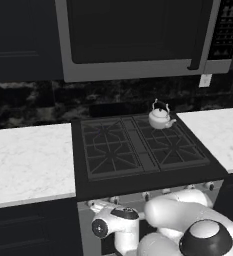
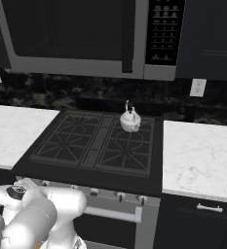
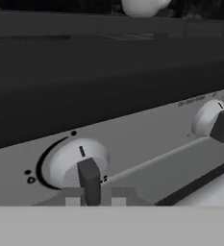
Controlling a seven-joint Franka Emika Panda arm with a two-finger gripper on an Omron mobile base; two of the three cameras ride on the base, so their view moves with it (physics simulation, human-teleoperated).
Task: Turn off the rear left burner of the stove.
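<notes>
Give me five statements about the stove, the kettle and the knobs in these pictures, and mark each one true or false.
1. A white kettle stands on the stove, on its rear right burner. True.
2. A frying pan sits on the front left grate. False: that grate is bare.
3. A microwave hangs above the stove. True.
4. In the hand view, the gripper is close to a knob on the front panel. True.
5. The counters beside the stove are dark wood. False: they are white marble.
</notes>
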